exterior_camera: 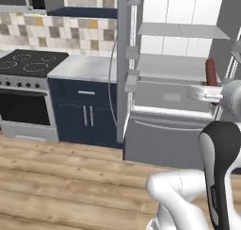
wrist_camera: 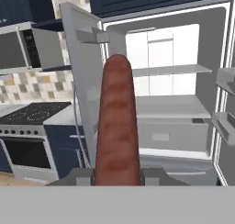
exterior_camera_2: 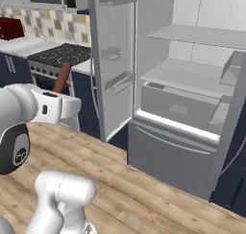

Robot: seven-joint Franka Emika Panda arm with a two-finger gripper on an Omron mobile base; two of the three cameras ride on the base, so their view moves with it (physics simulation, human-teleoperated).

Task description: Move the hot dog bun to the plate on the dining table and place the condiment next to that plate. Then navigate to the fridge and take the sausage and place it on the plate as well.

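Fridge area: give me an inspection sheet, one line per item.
Surface: wooden plank floor in front of the open fridge; its white shelves carry nothing that can be seen.
Job's things: sausage held upright in the tool, outside the fridge; also seen in the right base view.
Clutter: a dark red appliance on the far counter.
Grippers: tool shut on the sausage, fingers on either side of its lower end.
Cables: nothing seen.
Surroundings: stove with oven, navy cabinet under a marble counter, tiled backsplash, microwave.
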